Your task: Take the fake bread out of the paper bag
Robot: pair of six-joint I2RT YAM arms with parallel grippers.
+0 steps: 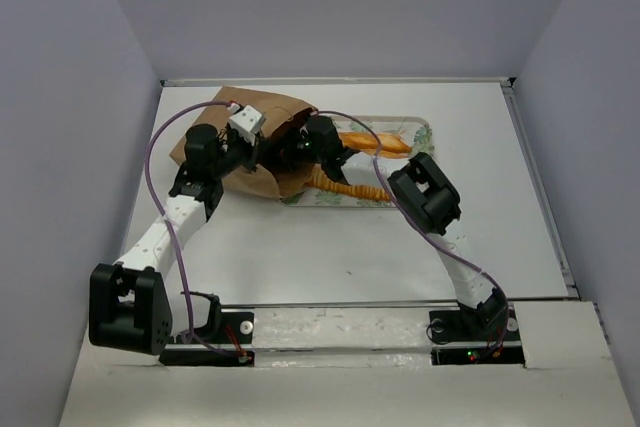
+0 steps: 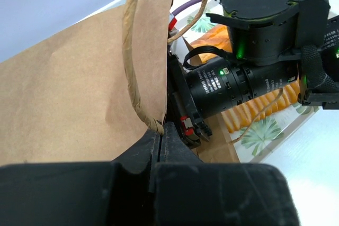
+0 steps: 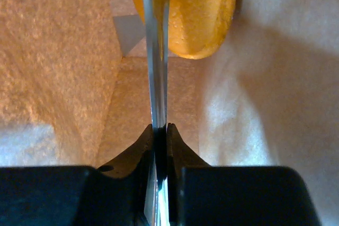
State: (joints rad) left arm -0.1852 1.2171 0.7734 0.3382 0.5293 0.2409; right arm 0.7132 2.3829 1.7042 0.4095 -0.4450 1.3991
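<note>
Counter (image 1: 350, 247) space just ahead of the arm bases holds nothing we need; both arms reach out to the paper bag (image 2: 69, 93), which lies on its side at the far left with its mouth facing right. The left gripper (image 2: 159, 133) is clamped on the bag's edge at the mouth, right where the cord handle (image 2: 130, 51) is rooted. The right gripper (image 3: 160, 130) is deep inside the bag. Its jaws stand pressed almost together on a thin glossy strip we cannot identify, and we cannot tell whether it has hold of any bread.

What matters is straight ahead of those fingertips: one golden loaf (image 3: 196, 14) of the fake bread lies beyond them, slightly right of the finger line. Its rounded end points back at the gripper and its long axis seems to run away along the reach. The right arm is clearly the nearer one.

Paper walls crowd in on both sides. Outside the mouth, on the leaf-patterned tray (image 1: 420, 129), the ribbed stick loaf (image 1: 348, 187) and, farther back, the baguette (image 1: 378, 140) are already out. We judge they lie close to the right arm's way back
</note>
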